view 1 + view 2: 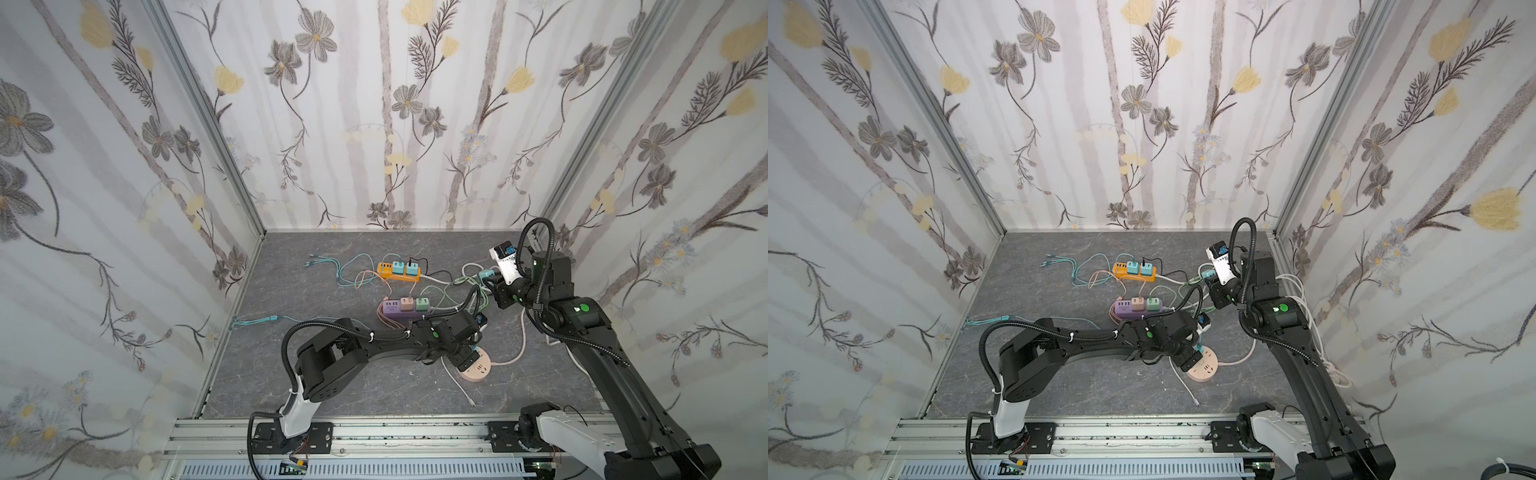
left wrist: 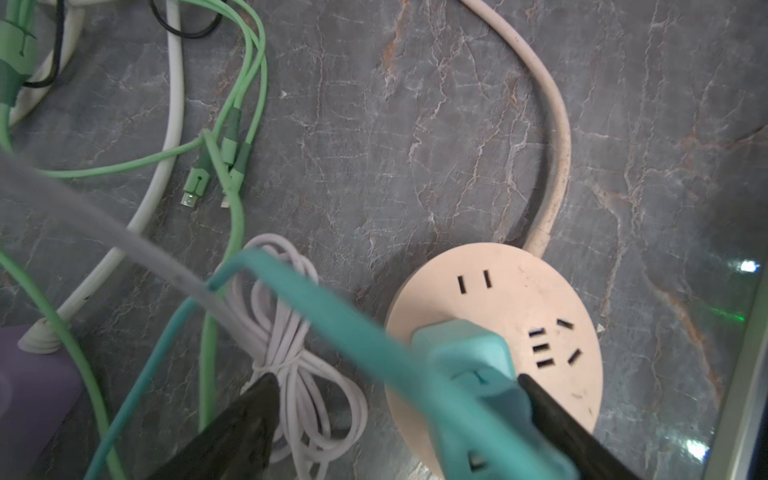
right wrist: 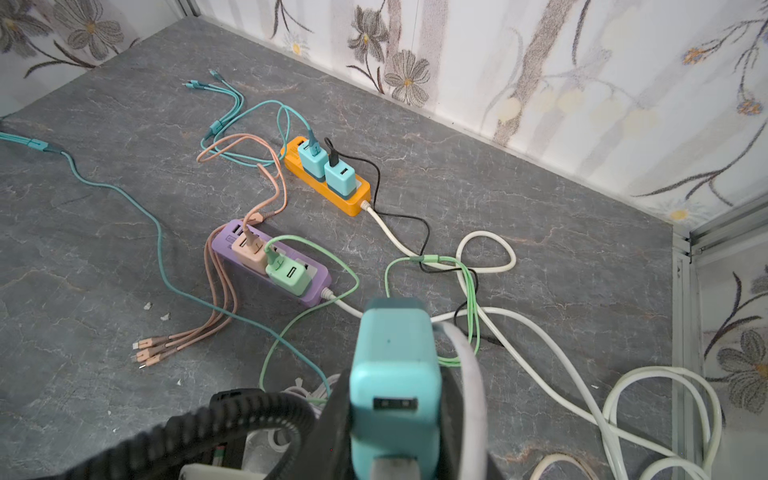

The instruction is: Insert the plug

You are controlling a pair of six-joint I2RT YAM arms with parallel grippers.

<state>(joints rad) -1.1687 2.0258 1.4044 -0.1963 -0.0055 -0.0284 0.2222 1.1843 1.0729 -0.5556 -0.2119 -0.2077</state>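
Observation:
A teal plug stands on the round beige socket, and a teal cable arcs away from it. My left gripper is open, its jaws wide on either side of that plug. One black finger touches the plug's side and the other finger stands well clear, over a white cable bundle. In both top views the left gripper hangs over the socket. My right gripper is shut on a teal charger block, raised at the back right.
An orange power strip carries two teal chargers. A purple strip carries a pink and a green one. Green, teal, pink, white and black cables sprawl over the grey floor. The table's metal front rail runs close beside the socket.

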